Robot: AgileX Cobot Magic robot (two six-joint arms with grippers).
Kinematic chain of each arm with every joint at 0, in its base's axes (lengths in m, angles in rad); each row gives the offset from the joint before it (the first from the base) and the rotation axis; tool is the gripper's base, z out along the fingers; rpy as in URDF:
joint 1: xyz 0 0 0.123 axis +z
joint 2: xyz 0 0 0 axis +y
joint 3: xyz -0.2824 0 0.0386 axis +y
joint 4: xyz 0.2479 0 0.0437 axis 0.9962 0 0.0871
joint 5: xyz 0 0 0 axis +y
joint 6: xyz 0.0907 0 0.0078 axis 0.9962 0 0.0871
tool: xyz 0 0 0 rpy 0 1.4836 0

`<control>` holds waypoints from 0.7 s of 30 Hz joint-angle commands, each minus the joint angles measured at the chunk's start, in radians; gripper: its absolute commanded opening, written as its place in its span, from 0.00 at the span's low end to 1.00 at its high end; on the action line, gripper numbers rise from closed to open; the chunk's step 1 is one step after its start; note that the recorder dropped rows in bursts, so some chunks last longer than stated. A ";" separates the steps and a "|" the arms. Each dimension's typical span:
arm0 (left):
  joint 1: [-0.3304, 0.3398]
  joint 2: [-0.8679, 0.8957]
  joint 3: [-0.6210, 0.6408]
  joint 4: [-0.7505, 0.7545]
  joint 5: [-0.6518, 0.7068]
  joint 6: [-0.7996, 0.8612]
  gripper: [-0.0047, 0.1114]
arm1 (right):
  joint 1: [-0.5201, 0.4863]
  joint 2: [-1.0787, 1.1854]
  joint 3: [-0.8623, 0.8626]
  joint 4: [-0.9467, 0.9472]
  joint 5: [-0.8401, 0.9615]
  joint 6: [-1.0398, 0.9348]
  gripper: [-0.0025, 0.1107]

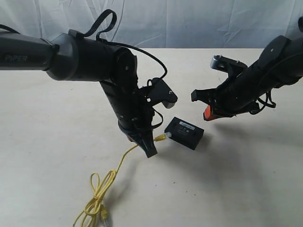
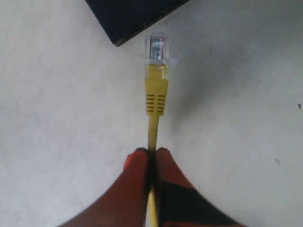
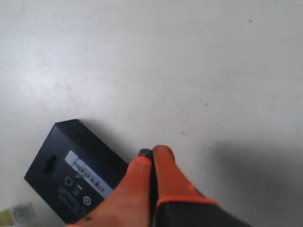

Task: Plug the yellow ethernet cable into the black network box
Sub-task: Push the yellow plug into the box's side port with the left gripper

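The black network box lies flat on the table, white label up; it also shows in the right wrist view. My left gripper is shut on the yellow ethernet cable a little behind its plug. The clear plug hangs just off a corner of the box, not inserted. The rest of the cable trails down to a loose coil near the table's front. My right gripper hovers shut and empty beside the box's right side.
The pale table carries nothing else. White cloth hangs behind the far edge. The left arm reaches in from the left, the right arm from the right.
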 commanded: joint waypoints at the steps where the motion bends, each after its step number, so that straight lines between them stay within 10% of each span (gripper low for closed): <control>1: -0.004 0.027 0.002 -0.030 -0.026 0.007 0.04 | -0.004 0.012 0.003 0.037 -0.029 -0.013 0.01; 21: -0.004 0.062 0.002 -0.072 -0.112 0.029 0.04 | 0.021 0.056 0.003 0.181 -0.011 -0.125 0.01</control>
